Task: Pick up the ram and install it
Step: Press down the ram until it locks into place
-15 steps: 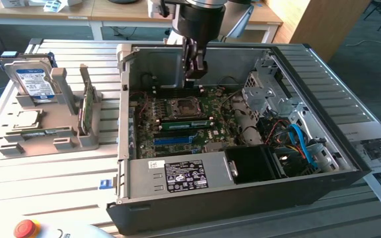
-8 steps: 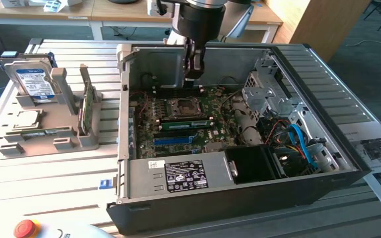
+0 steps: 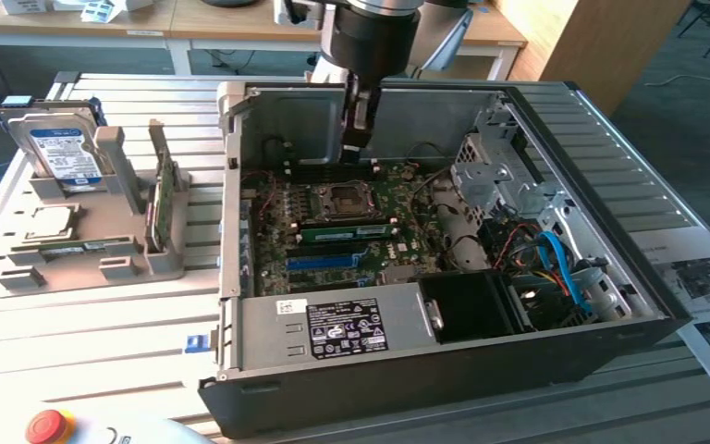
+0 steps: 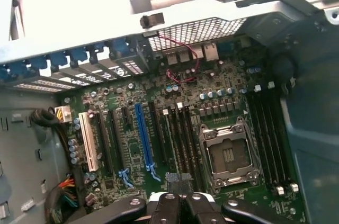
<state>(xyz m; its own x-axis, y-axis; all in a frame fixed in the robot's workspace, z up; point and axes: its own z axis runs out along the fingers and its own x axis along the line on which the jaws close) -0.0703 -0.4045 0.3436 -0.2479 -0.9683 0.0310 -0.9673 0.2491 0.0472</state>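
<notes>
Gripper [image 3: 358, 153] is hanging over the motherboard [image 3: 343, 231], fingers pressed together, holding nothing; ram [image 3: 345, 231] is sitting in its slot.

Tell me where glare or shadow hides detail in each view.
Exterior view: daylight brightens the slatted table, while the case interior is dim and the drive bay corner falls into shadow. Wrist view: the area beyond the case wall is blown out white; the motherboard is evenly lit, and the gripper sits dark at the edge.

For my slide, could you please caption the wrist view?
Closed gripper hovering over the motherboard and empty processor socket inside an open computer case.
</notes>
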